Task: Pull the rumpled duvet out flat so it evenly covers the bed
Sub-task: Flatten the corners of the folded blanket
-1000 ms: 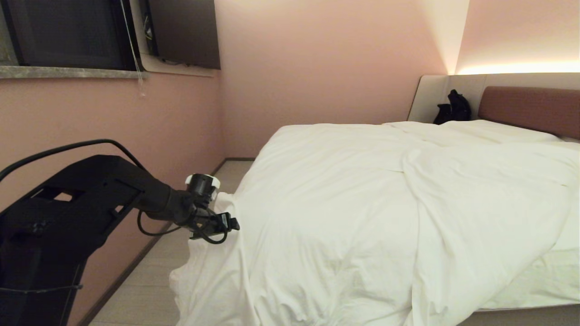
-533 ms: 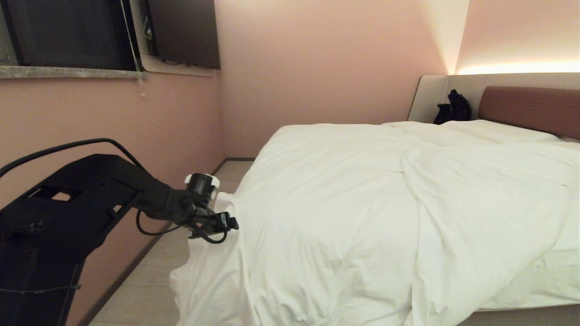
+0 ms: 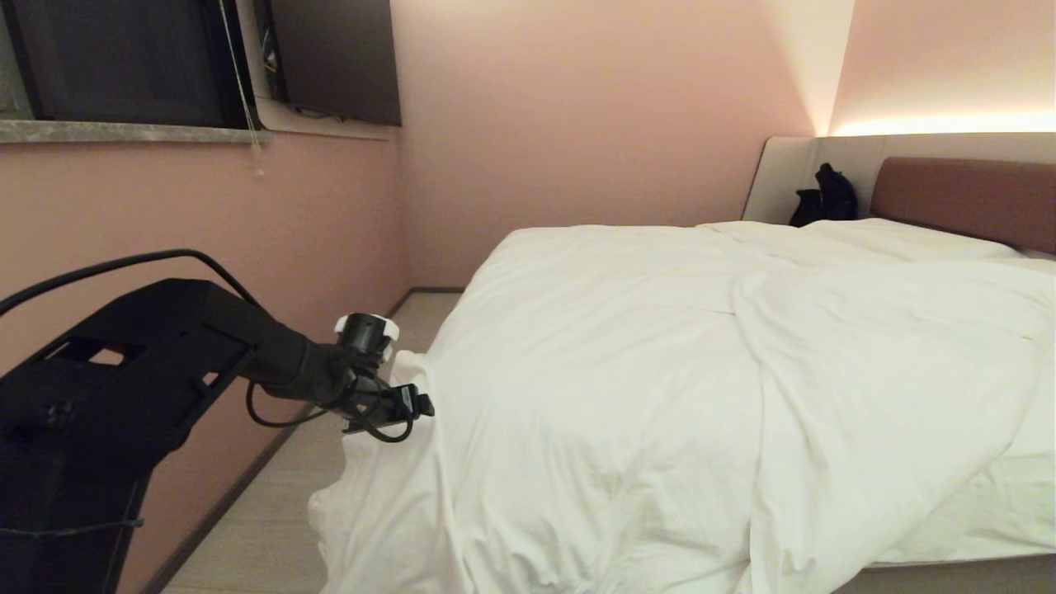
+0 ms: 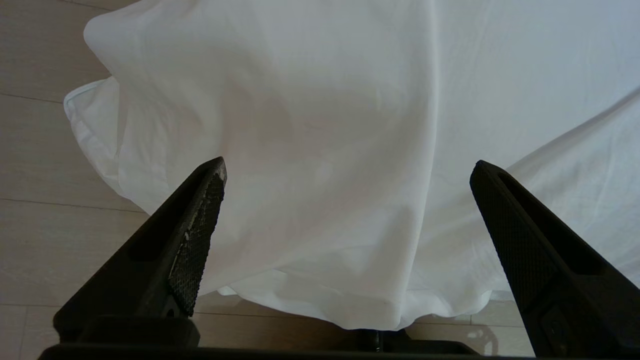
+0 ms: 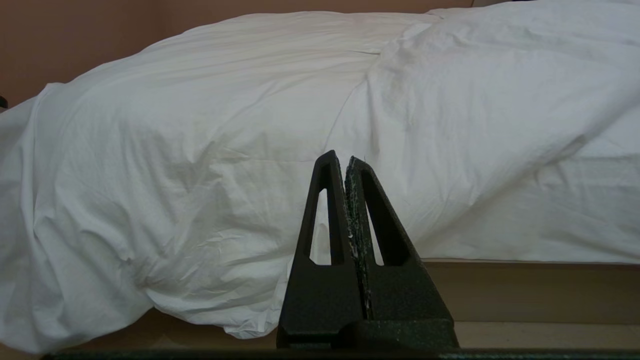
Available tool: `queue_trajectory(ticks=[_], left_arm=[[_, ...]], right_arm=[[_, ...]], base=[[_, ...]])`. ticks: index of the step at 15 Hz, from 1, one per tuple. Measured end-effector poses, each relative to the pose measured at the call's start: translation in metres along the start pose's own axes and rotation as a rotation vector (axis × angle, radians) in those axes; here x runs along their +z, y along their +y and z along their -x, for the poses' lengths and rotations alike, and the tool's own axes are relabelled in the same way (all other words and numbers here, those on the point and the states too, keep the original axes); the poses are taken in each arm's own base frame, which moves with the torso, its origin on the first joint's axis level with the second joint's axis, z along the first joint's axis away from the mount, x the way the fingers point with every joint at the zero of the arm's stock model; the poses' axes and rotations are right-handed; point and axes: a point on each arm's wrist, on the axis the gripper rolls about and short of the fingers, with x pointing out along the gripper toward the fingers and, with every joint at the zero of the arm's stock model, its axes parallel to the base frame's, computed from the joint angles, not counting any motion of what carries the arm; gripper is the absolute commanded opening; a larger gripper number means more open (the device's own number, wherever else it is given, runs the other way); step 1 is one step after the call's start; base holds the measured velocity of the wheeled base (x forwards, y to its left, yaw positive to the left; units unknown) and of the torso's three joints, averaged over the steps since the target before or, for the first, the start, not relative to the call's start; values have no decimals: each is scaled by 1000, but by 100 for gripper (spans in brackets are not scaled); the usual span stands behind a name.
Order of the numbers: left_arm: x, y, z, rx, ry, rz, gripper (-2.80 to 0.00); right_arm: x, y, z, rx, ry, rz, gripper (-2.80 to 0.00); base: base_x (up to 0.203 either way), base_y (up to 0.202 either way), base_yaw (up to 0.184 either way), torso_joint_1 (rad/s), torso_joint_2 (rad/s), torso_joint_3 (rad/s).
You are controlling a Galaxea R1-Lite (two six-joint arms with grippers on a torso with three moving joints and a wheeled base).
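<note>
The room is lit warmly and rather dimly, the strongest light coming from a glowing strip above the headboard at the bed's head end, which washes the wall pink and turns the duvet cream with soft grey shadows in its creases. The window is dark and gives no light, and the left arm shows as a near-black shape with little detail. Both wrist views look cooler and greyer, the cloth flatly lit, without glare and fairly sharp, while the head view bends straight lines slightly near its edges.
</note>
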Motion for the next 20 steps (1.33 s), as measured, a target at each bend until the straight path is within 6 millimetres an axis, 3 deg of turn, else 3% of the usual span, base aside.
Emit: queue_trajectory(ticks=[10,20], left_arm=[[-2,1,-8,3,9,0,0],[2,-1,-2,-4,-7,3,0]], right_arm=[[0,0,0,1,2,3,-280],[0,0,0,2,2,6,-280]], base=[[0,0,0,-1,10,7],[0,0,0,-6,21,15]])
